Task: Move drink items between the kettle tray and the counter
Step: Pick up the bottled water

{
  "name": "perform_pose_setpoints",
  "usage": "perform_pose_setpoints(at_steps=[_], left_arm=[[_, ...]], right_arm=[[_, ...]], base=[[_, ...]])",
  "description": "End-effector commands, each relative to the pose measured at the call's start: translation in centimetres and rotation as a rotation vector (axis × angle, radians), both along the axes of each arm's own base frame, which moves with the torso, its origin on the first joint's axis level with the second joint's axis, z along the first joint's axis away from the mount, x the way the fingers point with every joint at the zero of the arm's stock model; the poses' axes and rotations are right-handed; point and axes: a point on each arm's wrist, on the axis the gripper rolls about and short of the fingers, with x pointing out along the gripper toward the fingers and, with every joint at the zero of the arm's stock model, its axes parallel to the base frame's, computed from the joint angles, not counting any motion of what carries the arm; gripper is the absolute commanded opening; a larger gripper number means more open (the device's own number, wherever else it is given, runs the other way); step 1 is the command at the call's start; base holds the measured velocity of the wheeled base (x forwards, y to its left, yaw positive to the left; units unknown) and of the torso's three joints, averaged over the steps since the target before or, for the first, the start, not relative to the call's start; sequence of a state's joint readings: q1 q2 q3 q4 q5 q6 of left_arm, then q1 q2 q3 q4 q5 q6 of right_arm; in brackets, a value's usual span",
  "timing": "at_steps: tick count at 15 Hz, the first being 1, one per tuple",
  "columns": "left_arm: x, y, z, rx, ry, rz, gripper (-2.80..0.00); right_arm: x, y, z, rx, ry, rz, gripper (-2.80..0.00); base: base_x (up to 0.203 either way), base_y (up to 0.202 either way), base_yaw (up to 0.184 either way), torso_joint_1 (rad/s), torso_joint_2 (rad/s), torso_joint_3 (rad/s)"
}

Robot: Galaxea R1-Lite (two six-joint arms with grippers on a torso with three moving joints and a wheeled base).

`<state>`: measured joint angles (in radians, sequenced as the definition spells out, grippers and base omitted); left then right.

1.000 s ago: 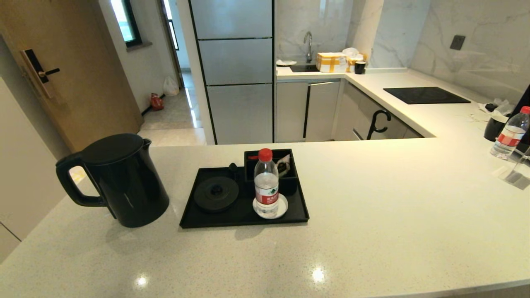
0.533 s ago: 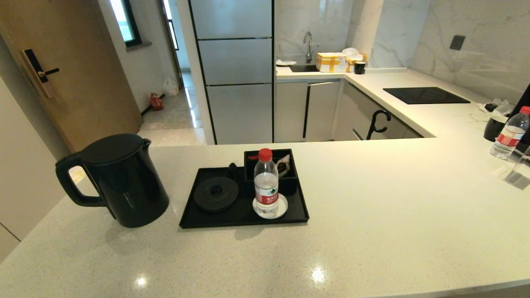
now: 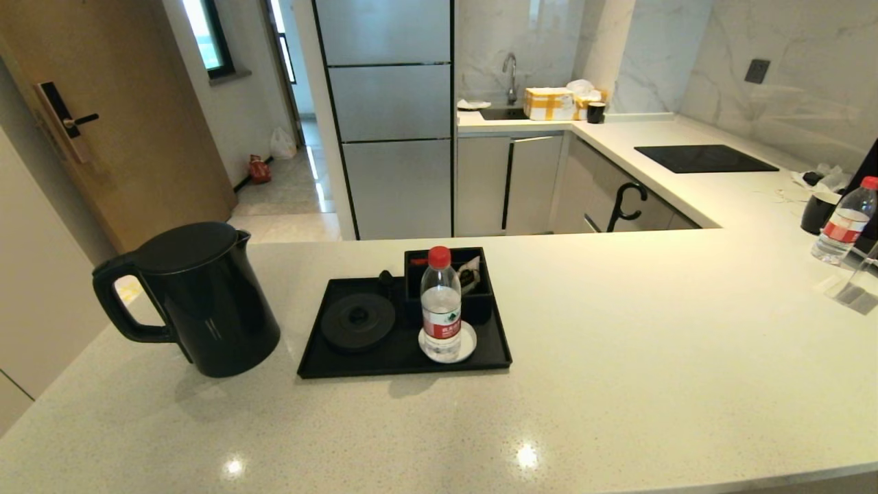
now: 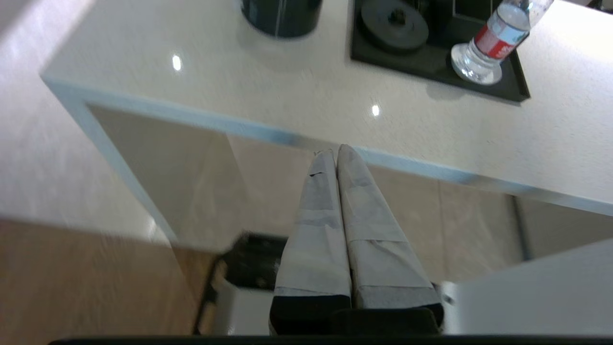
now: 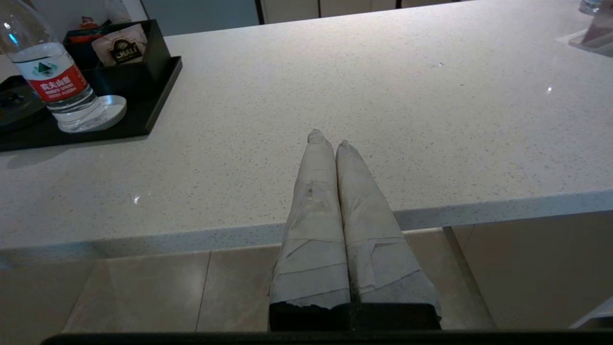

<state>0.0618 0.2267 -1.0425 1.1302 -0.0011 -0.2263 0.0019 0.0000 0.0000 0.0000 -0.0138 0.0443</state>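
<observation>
The black kettle (image 3: 195,302) stands on the off-white counter (image 3: 617,357), just left of the black tray (image 3: 315,363). On the tray the red-capped water bottle (image 3: 441,305) stands upright on the white coaster (image 3: 468,341), beside the round kettle base (image 3: 358,320) and in front of the divided box (image 3: 449,274). Neither arm shows in the head view. My left gripper (image 4: 335,152) is shut and empty, below the counter's front edge. My right gripper (image 5: 328,139) is shut and empty at the front edge, to the right of the bottle (image 5: 55,81).
A second water bottle (image 3: 845,223) and a black cup (image 3: 820,213) stand at the counter's far right. The black hob (image 3: 706,158) lies further back. Boxes (image 3: 549,103) sit by the sink. Sachets (image 5: 119,45) fill the divided box.
</observation>
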Motion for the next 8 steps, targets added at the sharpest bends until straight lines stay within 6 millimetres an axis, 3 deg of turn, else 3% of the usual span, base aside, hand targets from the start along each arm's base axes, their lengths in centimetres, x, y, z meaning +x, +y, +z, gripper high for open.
perform_pose_setpoints(at_steps=[1,3,6,8], left_arm=[[-1.3,0.5,-2.4,0.025,-0.080,-0.014,-2.80],[-0.6,1.0,-3.4,0.075,-0.154,0.009,-2.80],[4.2,1.2,-5.5,0.126,-0.278,0.088,-2.80],[5.3,1.3,-5.8,0.149,-0.386,0.142,-2.80]], right_arm=[[0.0,0.0,0.0,0.000,0.002,0.000,-2.80],[0.0,0.0,0.0,0.000,0.002,0.001,-2.80],[0.0,0.0,0.0,0.000,0.000,0.001,-2.80],[0.0,0.0,0.0,0.000,0.000,0.001,-2.80]], base=[[0.000,0.000,0.000,0.000,0.00,0.000],[0.000,0.000,0.000,0.000,0.00,0.000],[0.000,0.000,0.000,0.000,0.00,0.000],[0.000,0.000,0.000,0.000,0.00,0.000]])
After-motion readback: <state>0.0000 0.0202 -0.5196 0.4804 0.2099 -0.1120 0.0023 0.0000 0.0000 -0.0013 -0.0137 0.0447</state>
